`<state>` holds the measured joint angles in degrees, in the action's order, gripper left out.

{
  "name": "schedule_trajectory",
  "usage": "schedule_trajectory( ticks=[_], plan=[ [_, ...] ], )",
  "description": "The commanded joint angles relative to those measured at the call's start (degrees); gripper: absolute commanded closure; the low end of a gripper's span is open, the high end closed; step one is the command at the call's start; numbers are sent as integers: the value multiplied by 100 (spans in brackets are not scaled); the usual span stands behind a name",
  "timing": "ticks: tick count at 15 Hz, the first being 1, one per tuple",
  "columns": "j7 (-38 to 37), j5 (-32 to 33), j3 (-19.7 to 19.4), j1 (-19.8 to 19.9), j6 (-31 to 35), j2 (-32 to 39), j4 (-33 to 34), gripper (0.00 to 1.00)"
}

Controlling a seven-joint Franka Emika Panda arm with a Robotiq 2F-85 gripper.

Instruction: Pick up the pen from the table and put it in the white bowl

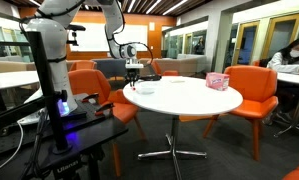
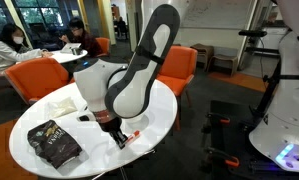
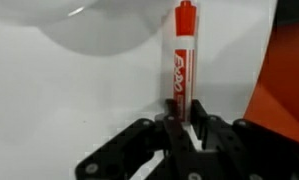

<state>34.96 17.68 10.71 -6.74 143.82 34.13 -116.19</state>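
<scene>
The pen is a red marker with white lettering, and in the wrist view it points away from me. My gripper is shut on its near end. The white bowl lies just beyond and left of the pen's tip. Only its rim shows. In an exterior view the gripper hangs low over the near edge of the round white table, with the bowl beside it. In an exterior view the arm hides the bowl. The gripper holds the pen at the table's edge.
A pink patterned box stands on the far side of the table. A dark bag lies near the table edge, with a white sheet behind it. Orange chairs ring the table. The dark robot stand is close by.
</scene>
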Motion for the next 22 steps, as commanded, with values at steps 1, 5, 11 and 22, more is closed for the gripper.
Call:
schedule_trajectory(
  ticks=[1, 5, 11, 22],
  plan=[
    [534, -287, 455, 430, 18, -348, -216, 95],
    [1358, -805, 869, 856, -35, -647, -243, 95],
    [2100, -1319, 805, 1096, -35, -976, -215, 95],
    [3191, -1493, 472, 1424, 57, -1025, -93, 95]
  ],
)
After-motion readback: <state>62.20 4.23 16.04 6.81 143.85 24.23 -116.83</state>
